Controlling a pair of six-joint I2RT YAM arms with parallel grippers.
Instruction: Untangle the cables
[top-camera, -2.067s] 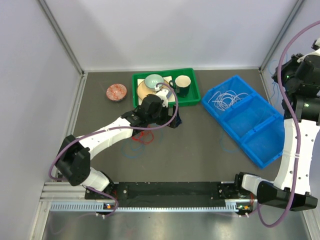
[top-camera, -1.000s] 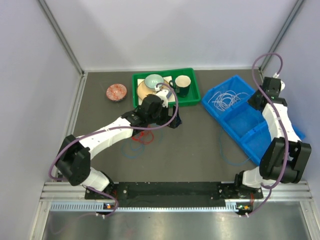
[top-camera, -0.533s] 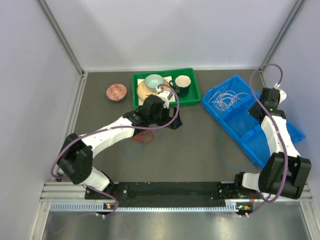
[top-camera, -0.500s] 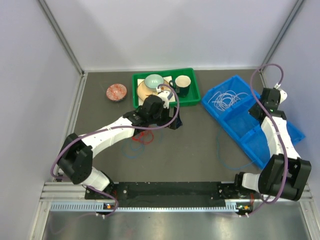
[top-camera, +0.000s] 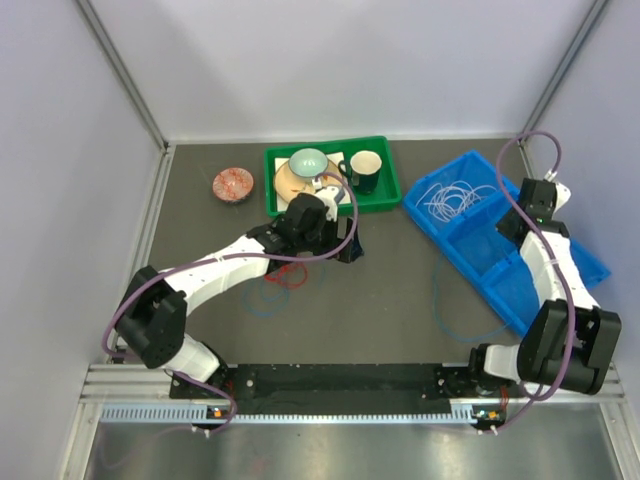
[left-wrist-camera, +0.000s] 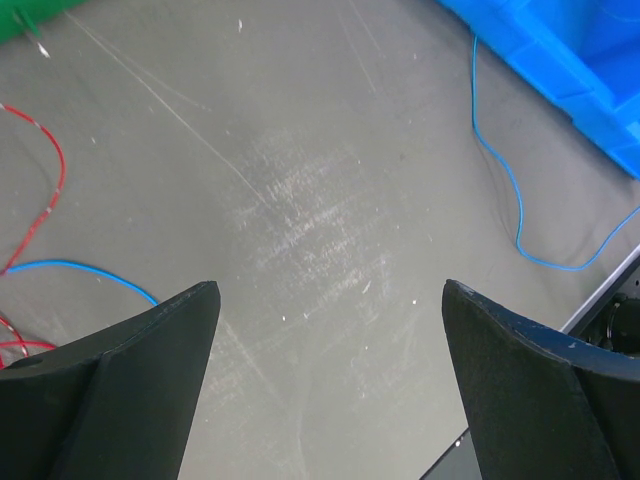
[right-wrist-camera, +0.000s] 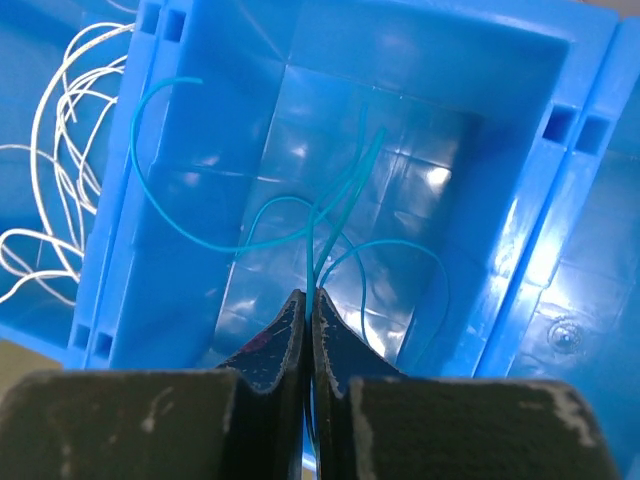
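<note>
Your table is a dark mat, shut in by pale walls at 9, 12 and 3 o'clock. The arms are bolted along its 6 o'clock edge. The biggest thing on it is the blue bin, three compartments lying slantwise from 1 to 4 o'clock. Next comes the green tray at 12 o'clock, holding a plate, a bowl and a mug. A small dish sits alone at 10 o'clock, apart from the tray.

Your left gripper hangs over the middle of the table, just on the near side of the tray. Its jaws are spread wide with nothing between them. Your right gripper is above the bin's middle compartment, jaws pressed together and pinching strands of the blue cable, which loops across that compartment's floor.

From overhead, more blue cable lies in an arc on the mat at 5 o'clock, beside the bin's near wall, and a blue loop lies at 7 o'clock. You cannot tell whether these are one piece. The white cable is coiled in the bin's far compartment. The red cable lies in a small tangle at 7 o'clock, next to that blue loop.

Bare mat runs from the centre toward 5 o'clock, between the left gripper and the bin. The bin's right corner lies close to the 3 o'clock wall.
</note>
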